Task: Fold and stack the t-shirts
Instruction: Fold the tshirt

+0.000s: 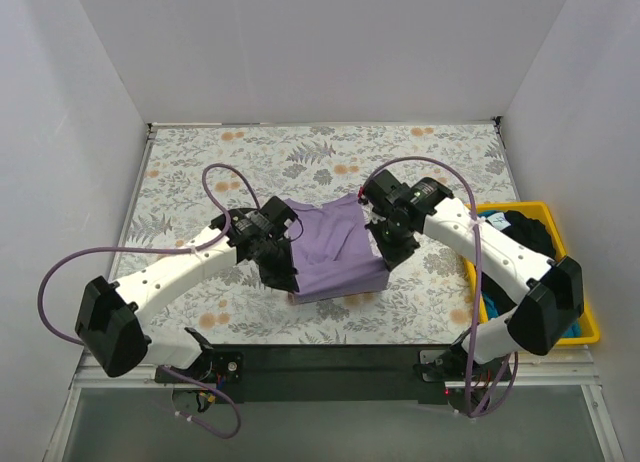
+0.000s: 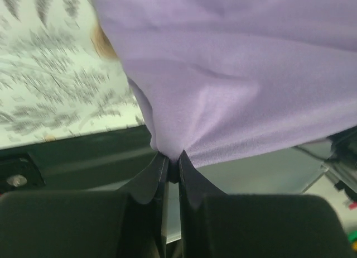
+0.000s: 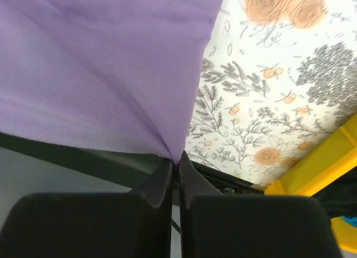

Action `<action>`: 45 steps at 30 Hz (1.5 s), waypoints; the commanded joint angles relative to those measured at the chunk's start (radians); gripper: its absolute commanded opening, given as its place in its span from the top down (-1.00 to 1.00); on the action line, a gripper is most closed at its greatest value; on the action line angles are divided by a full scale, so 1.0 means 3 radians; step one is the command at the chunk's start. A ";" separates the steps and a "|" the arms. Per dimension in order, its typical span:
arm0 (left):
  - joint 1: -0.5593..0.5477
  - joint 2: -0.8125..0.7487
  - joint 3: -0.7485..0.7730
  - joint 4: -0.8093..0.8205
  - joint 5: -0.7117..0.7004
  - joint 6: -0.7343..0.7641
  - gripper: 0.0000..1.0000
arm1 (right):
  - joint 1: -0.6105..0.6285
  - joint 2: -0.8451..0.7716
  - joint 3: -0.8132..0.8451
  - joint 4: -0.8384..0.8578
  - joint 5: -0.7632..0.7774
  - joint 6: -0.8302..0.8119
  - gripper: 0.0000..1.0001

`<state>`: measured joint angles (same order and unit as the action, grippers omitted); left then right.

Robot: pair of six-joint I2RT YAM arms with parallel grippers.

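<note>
1. Lavender cloth, seen from above: the lavender t-shirt [image 1: 335,250] lies partly folded in the middle of the floral tablecloth [image 1: 200,172], between my two arms. My left claw [image 1: 283,278] is at its near left corner and my right claw [image 1: 386,252] is at its right edge. I judge the shirt light, limp and not slippery. It will sag between grips, so I should take it by corners or hems and hold them taut together. The black and blue shirts [image 1: 520,232] sit bunched in the yellow tray [image 1: 592,334] on the right. I cannot tell how many there are, and my own wrists cover the pinched corners.
2. Left wrist view: my left claw is pinched on a gathered fold of the purple fabric, which fans out from the fingertips. The cloth fills most of the frame, so its edges and sleeves are cut off.
3. Right wrist view: my right claw is likewise clamped tight on a corner of the same cloth. A corner of the tray shows, but the collar and sleeves are out of sight.
</note>
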<state>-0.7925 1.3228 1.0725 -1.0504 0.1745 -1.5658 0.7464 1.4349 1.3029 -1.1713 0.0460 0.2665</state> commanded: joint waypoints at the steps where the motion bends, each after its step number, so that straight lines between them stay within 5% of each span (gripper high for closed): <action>1: 0.0330 0.0080 0.0091 -0.0048 -0.0157 0.0290 1.00 | -0.0105 0.0156 0.0391 -0.0187 0.0404 -0.0187 0.97; 30: 0.1220 0.0954 0.0899 0.0638 -0.0219 0.0811 1.00 | -0.0591 0.1496 0.1987 0.0355 0.0471 -0.0581 0.97; 45: 0.1430 0.1752 0.1058 0.1246 -0.0469 0.0812 1.00 | -0.0887 0.2069 0.1911 0.1281 0.0225 -0.0617 0.97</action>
<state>-0.3843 1.8435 1.3956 -0.7010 0.1059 -1.3323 0.5056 2.0476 1.8824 -0.8772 0.0959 0.1017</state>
